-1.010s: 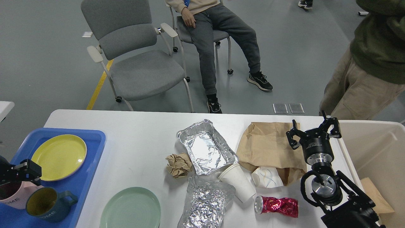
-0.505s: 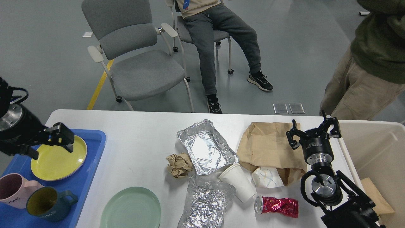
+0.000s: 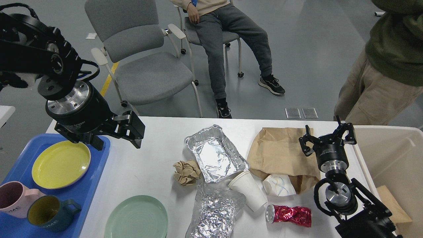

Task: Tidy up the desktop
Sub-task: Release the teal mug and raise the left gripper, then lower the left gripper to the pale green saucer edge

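Note:
The white desktop (image 3: 158,135) holds litter: a foil tray (image 3: 214,153), a crumpled brown paper ball (image 3: 186,172), crumpled foil (image 3: 214,211), a white paper cup (image 3: 249,190) on its side, a crushed white cup (image 3: 279,185), a brown paper bag (image 3: 281,152) and a crushed red can (image 3: 289,215). A green plate (image 3: 137,216) lies at the front. My left gripper (image 3: 117,138) is open and empty, raised over the far right corner of the blue tray (image 3: 99,158). My right gripper (image 3: 327,135) is open and empty, by the bag's right edge.
The blue tray holds a yellow plate (image 3: 61,163), a pink mug (image 3: 13,198) and a blue mug (image 3: 46,211). A beige bin (image 3: 393,155) with brown paper (image 3: 391,201) inside stands at the right. A grey chair (image 3: 148,66) and two people are beyond the table.
My left arm has risen from the front left over the mugs and swung up and right, to above the tray's far right corner. The right arm has not moved.

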